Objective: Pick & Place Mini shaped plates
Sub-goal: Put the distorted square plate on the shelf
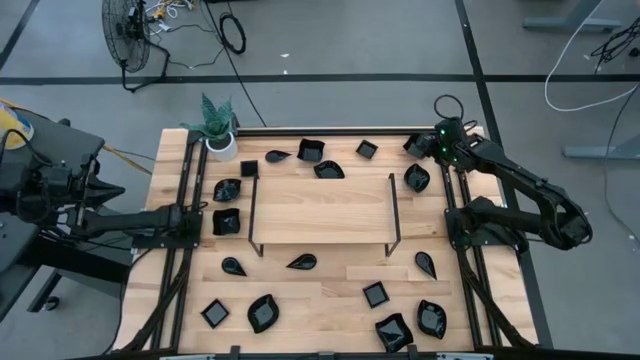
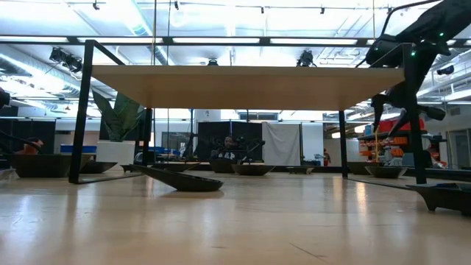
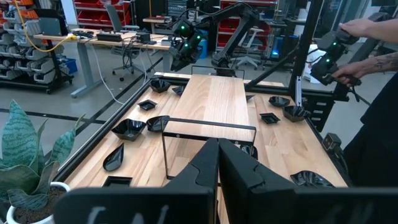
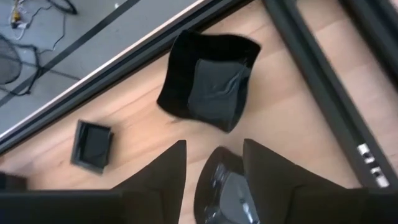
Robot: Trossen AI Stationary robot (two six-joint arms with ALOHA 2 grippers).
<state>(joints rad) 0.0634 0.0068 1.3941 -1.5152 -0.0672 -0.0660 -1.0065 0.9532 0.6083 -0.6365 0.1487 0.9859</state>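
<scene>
Hovering over the bench's (image 1: 330, 250) far right corner, at about one o'clock from the raised wooden shelf (image 1: 320, 205), the right claw (image 4: 214, 163) stands with its fingers parted and nothing clamped between them. Directly beneath the gap lies a wavy leaf-shaped mini plate (image 4: 225, 190), glossy and dark; a larger square dish (image 4: 210, 81) sits just beyond it, near the bench edge, and a small square plate (image 4: 92, 144) lies farther off. The remaining mini plates are scattered around the shelf on all sides.

Several things could go wrong from here. The leaf plate's glossy, curved rim offers little purchase, so a closing claw could skid off it and flick the plate toward the square dish or over the nearby edge. A descent that is off-centre could press one finger onto the plate and tip it. The black frame rail (image 4: 323, 81) runs close alongside, so a wide swing could strike it.

The left claw (image 3: 217, 171) waits closed and empty at nine o'clock, near the potted plant (image 1: 218, 125).
</scene>
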